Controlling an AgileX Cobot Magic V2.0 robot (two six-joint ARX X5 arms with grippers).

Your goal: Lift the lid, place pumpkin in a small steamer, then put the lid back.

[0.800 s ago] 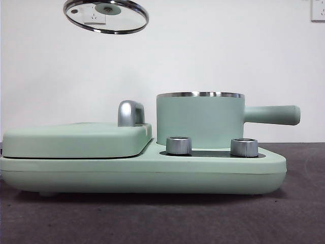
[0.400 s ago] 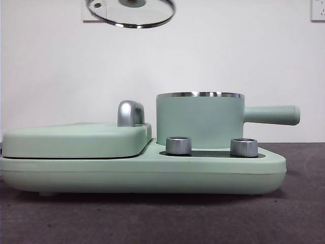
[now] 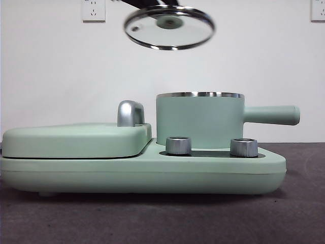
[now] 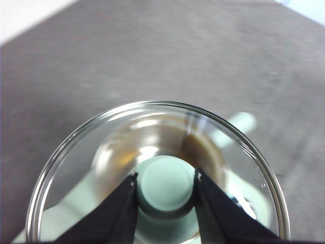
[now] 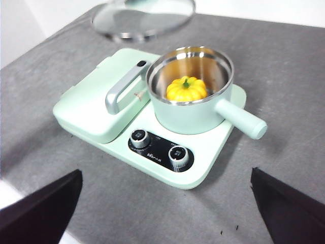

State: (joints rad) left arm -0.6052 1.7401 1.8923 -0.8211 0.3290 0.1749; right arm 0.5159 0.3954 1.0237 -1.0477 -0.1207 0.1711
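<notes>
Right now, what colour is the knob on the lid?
Mint green; the lid's knob shows best in the left wrist view, held in the left claw.

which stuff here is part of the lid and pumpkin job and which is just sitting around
In the job:
lid, held by the left gripper
pumpkin, inside the small steamer

Just there:
flat green cover with chrome handle
two knobs
wall socket
</notes>
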